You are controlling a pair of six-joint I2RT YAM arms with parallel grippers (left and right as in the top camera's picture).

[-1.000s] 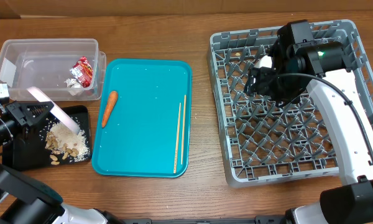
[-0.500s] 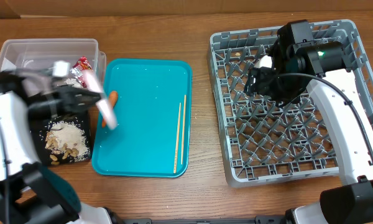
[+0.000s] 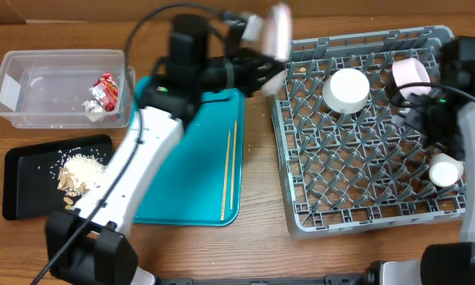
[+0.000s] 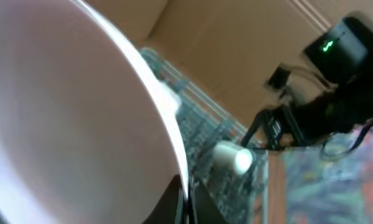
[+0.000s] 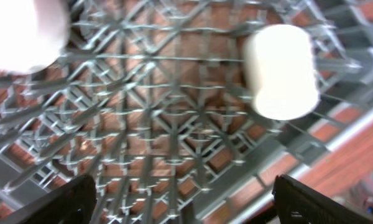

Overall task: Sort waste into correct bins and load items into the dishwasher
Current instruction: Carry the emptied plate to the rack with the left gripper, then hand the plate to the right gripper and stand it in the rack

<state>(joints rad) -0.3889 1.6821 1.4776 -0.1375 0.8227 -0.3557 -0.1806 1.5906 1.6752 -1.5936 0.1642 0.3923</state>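
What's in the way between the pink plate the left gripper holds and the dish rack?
Nothing visible. The pink plate, held in the left gripper, is at the far left corner of the dish rack. The white bowl sits further in, and the pegs near the plate look free.

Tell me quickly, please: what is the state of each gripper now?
Left gripper: closed on the rim of a pale pink plate.
Right gripper: open, holding nothing, above the dish rack.
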